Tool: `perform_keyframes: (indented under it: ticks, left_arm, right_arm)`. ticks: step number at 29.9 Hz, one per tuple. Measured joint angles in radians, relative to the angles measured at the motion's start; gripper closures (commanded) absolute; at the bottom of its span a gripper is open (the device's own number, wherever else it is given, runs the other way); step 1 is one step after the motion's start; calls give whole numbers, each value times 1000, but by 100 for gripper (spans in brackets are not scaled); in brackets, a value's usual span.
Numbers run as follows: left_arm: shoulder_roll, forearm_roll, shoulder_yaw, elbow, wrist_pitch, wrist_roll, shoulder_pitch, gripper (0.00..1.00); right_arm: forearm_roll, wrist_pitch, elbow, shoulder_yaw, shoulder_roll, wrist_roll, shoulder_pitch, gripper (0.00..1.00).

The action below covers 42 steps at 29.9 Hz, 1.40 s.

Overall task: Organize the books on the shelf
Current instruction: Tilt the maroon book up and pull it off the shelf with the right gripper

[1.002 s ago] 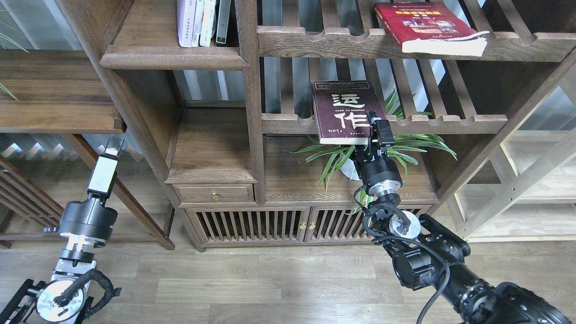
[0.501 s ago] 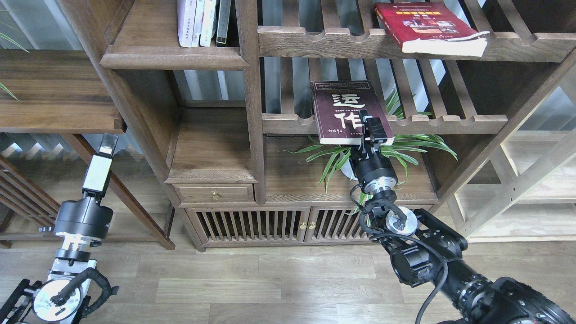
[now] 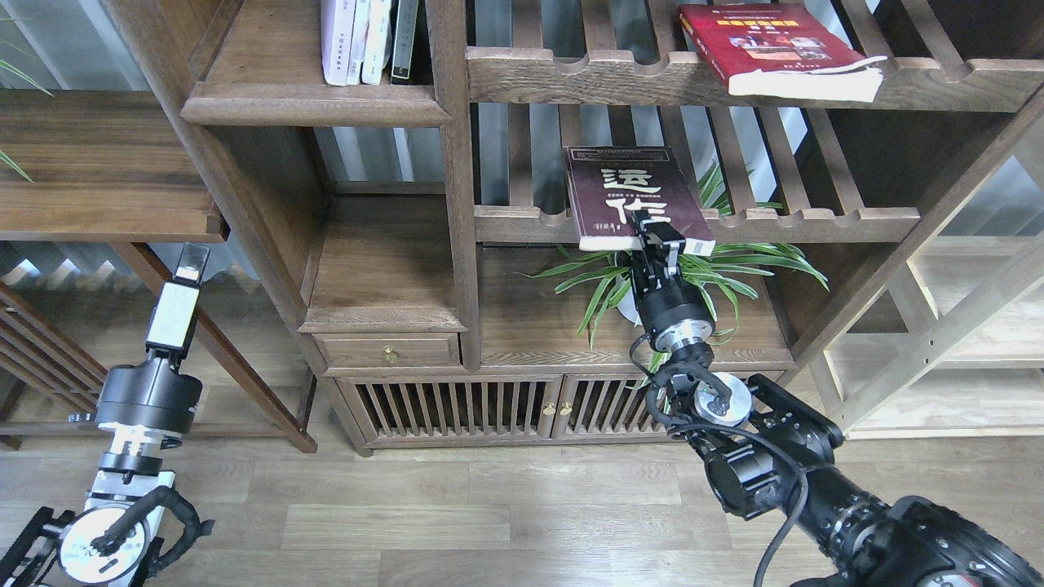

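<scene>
A dark maroon book [image 3: 620,183] with white characters lies flat on the middle slatted rack, its near edge hanging over the rail. My right gripper [image 3: 657,232] straddles that near edge, one finger on the cover, shut on the book. A thick red book [image 3: 771,45] lies flat on the upper rack at top right. A pale lavender-white book [image 3: 336,41] stands upright with other books on the shelf [image 3: 277,106] at top left. My left gripper [image 3: 189,273] hangs low at the left, far from the books and holding nothing; its fingers read as one bar.
A spider plant [image 3: 734,261] in a white pot sits right under the maroon book, behind my right wrist. An empty solid-board compartment [image 3: 383,277] lies left of the racks. A pale wooden frame [image 3: 938,342] stands at right, a dark side table [image 3: 98,163] at left.
My right gripper moved left from beside the maroon book's corner onto its near edge, and that edge has risen slightly. The left arm drifted a little left.
</scene>
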<state>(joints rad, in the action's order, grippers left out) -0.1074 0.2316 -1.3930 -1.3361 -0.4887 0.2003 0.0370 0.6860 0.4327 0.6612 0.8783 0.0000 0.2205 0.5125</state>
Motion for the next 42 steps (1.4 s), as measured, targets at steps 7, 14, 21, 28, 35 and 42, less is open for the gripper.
perform_keyframes:
  ticks: [7, 14, 21, 28, 35, 42]
  left_arm:
    - [0, 0, 1, 0, 0, 1, 0, 0]
    - [0, -8, 1, 1, 0, 2, 0, 0]
    - [0, -27, 0, 1, 0, 1, 0, 0]
    - [-4, -28, 0, 2, 0, -2, 3, 0]
    - [-5, -28, 5, 2, 0, -11, 7, 0]
    - [-5, -28, 25, -1, 0, -16, 14, 0]
  right_arm:
    - [-2, 4, -30, 10, 0, 10, 17, 81]
    - [-2, 45, -39, 4, 0, 32, 16, 96]
    - [-76, 56, -30, -30, 0, 32, -9, 96]
    - [-112, 56, 61, -19, 0, 33, -57, 96]
    - [-125, 56, 233, 27, 0, 36, -127, 96]
    - [-137, 56, 376, 99, -64, 36, -212, 96]
